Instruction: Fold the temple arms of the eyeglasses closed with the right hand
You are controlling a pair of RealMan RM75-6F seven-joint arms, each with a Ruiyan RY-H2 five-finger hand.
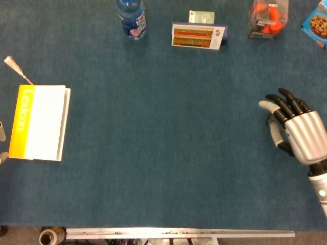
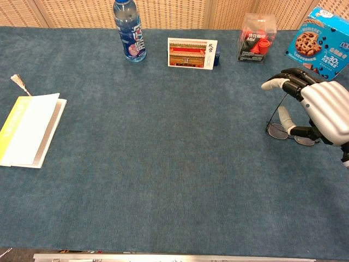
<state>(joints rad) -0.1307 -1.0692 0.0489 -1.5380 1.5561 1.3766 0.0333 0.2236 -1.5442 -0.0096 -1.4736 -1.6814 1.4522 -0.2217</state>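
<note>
The thin-rimmed eyeglasses (image 2: pixel 276 131) lie on the blue table at the right with one temple arm stretched out toward the back. My right hand (image 2: pixel 323 111) hovers palm-down over them, fingers half bent and holding nothing. Its thumb (image 2: pixel 283 116) hangs just above the left lens; whether it touches the lens is unclear. In the head view the right hand (image 1: pixel 299 133) hides most of the glasses. Of my left hand (image 1: pixel 2 140) only two fingertips show at the left edge, beside the yellow book.
A yellow book (image 1: pixel 41 122) with a tassel bookmark (image 1: pixel 11 64) lies at the left. Along the back stand a water bottle (image 2: pixel 127 30), a picture card (image 2: pixel 192 53), a clear box of orange items (image 2: pixel 257 37) and a cookie box (image 2: pixel 319 38) behind my right hand.
</note>
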